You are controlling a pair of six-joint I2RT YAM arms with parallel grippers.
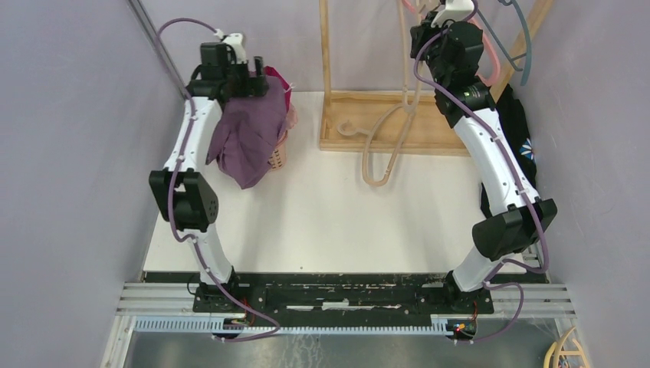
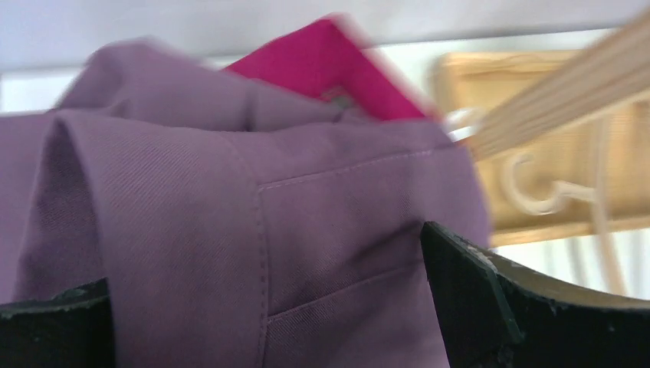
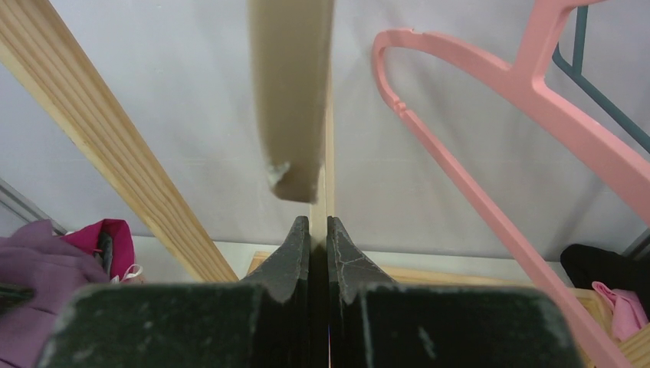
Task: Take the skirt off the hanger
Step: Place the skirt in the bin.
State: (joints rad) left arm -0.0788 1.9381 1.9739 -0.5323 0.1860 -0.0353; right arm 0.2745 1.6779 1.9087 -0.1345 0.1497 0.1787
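The purple skirt [image 1: 249,134] lies in a bunch by my left gripper [image 1: 257,83] at the back left, draped down over a small basket. In the left wrist view the skirt [image 2: 230,207] fills the space between my left gripper's [image 2: 264,257] wide-apart fingers [image 2: 490,307]. My right gripper [image 1: 429,38] is high at the wooden rack. Its jaws [image 3: 319,222] are shut on a thin edge of the beige hanger [image 3: 295,92]. The hanger's [image 1: 381,153] loop dangles bare over the rack base. The skirt [image 3: 31,268] also shows at the far left of the right wrist view.
A woven basket [image 1: 280,157] with magenta cloth [image 2: 329,69] sits under the skirt. The wooden rack [image 1: 398,126] stands at the back centre. A pink hanger [image 3: 490,176] and a teal hanger [image 1: 525,46] hang at the right. Dark clothes [image 1: 521,130] lie by the right wall.
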